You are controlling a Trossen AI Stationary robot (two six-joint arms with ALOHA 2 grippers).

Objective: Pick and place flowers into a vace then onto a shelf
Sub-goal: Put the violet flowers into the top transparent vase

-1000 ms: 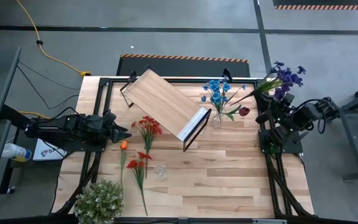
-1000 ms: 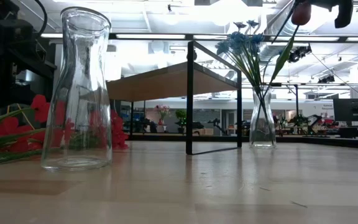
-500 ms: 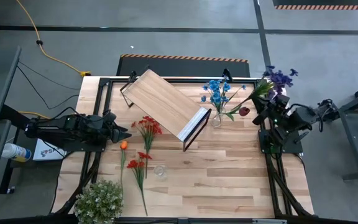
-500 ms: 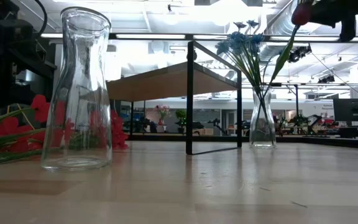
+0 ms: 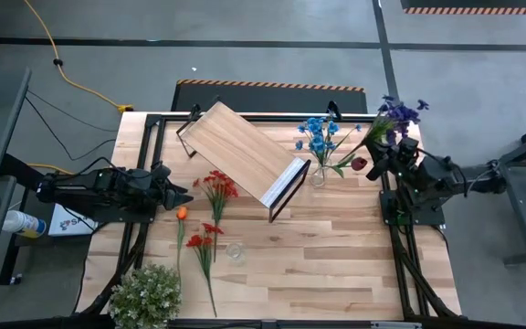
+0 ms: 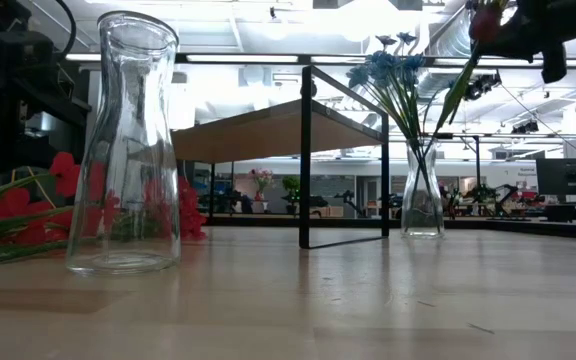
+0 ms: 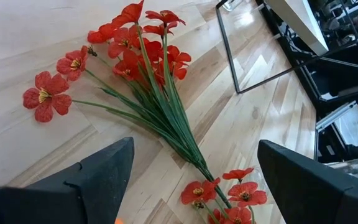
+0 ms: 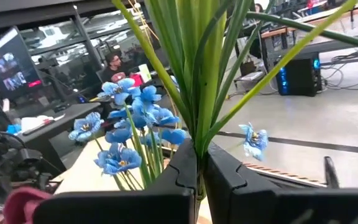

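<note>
Right gripper [image 5: 389, 149] at the table's far right edge, clamped on the purple sprig [image 5: 396, 115]; stems pinched between its fingers [image 8: 179, 174], blooms just beyond. Blue flowers [image 5: 319, 133] sit in the vase [image 5: 318, 175] just left of it. Shelf [image 5: 242, 152] farther left. Left gripper [image 5: 179, 194] open, low beside the red sprigs [image 5: 215, 187].

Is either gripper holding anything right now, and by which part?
The right gripper pinches the purple flowers by their green stems. The left gripper is open, holding nothing.

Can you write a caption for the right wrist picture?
Right gripper pinching green flower stems beside blue flowers.
</note>
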